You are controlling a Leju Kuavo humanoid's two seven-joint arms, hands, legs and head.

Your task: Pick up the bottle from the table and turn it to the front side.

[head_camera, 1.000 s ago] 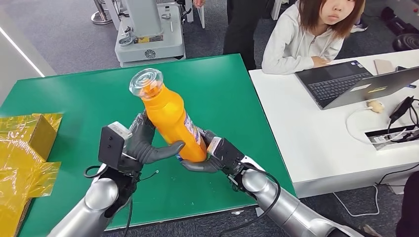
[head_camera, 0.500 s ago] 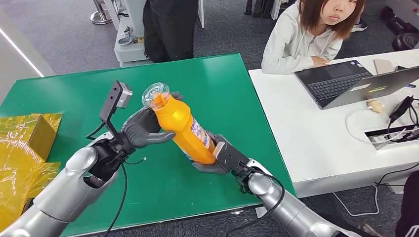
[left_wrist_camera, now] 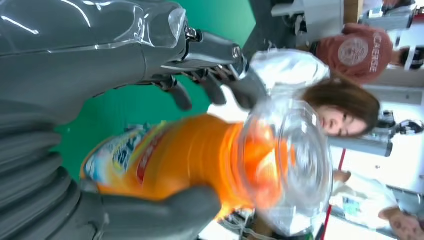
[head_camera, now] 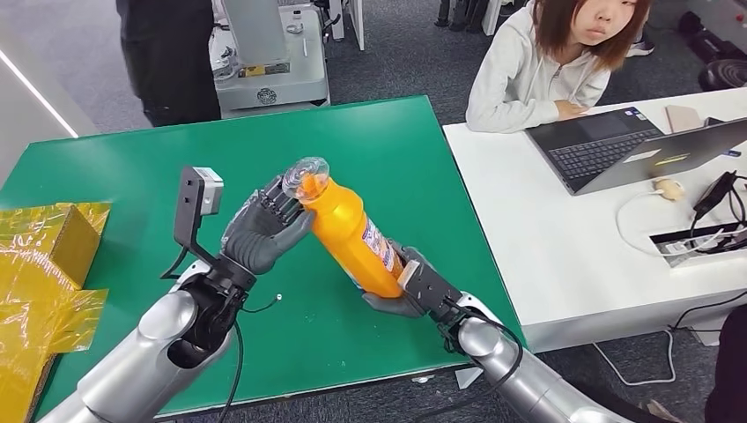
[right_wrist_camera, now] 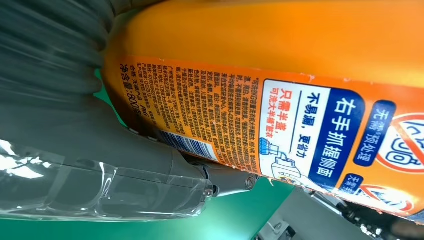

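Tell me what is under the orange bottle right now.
The orange bottle is tilted in the air. Under its base, the right hand grips it; the left hand holds its neck. Below lies the green table. The table patch directly beneath is hidden by the bottle and hands.

The orange bottle with a clear cap is tilting above the green table, its neck lying against the left hand's fingers, its base sitting between the right hand's fingers.

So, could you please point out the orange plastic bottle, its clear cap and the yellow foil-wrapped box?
Orange plastic bottle (head_camera: 345, 231), head view, on its bare orange body.
Clear cap (head_camera: 306, 174), head view, on its domed top.
Yellow foil-wrapped box (head_camera: 46, 236), head view, on its top face.
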